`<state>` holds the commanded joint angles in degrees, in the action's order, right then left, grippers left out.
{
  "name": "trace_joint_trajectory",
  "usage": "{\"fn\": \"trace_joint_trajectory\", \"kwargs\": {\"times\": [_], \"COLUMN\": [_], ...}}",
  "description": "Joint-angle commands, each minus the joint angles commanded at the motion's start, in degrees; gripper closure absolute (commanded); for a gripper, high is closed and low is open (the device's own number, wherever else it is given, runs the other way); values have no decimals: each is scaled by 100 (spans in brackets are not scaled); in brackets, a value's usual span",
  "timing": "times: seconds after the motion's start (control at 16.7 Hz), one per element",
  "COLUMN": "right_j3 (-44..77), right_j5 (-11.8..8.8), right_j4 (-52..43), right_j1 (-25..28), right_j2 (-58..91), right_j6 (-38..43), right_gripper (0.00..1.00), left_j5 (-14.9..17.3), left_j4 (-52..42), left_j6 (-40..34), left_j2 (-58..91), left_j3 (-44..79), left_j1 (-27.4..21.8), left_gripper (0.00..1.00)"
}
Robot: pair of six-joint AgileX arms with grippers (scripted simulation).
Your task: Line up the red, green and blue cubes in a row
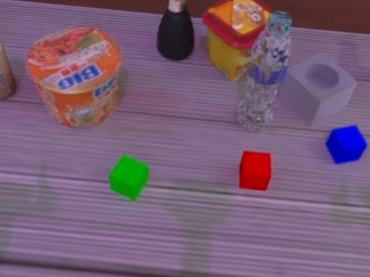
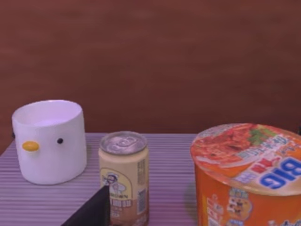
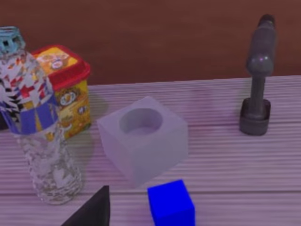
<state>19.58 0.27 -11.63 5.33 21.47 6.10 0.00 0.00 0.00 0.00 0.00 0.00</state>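
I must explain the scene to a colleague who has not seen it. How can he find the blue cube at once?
Start at the clear water bottle standing near the table's middle back. To its right sits a pale grey block with a round hole. Just in front of that block, toward the right edge, lies the blue cube: smaller, solid, deep blue, unlike the red cube further left.

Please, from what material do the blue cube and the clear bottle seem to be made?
The blue cube looks like glossy hard plastic: uniform colour, smooth faces. The clear bottle seems to be thin transparent plastic, possibly glass: see-through crinkled wall with a printed label.
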Motion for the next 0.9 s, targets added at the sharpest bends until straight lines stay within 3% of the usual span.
{"fn": "trace_joint_trajectory", "kwargs": {"times": [0.9], "right_j3": [6988], "right_j5": [-17], "right_j4": [-4716], "right_j1": [2053], "right_j2": [8985], "right_j6": [2014], "right_gripper": [0], "left_j5": [0], "left_j4": [0], "left_j6": [0], "left_j2": [0], "left_j3": [0], "left_j1": [0], "left_gripper": [0]}}
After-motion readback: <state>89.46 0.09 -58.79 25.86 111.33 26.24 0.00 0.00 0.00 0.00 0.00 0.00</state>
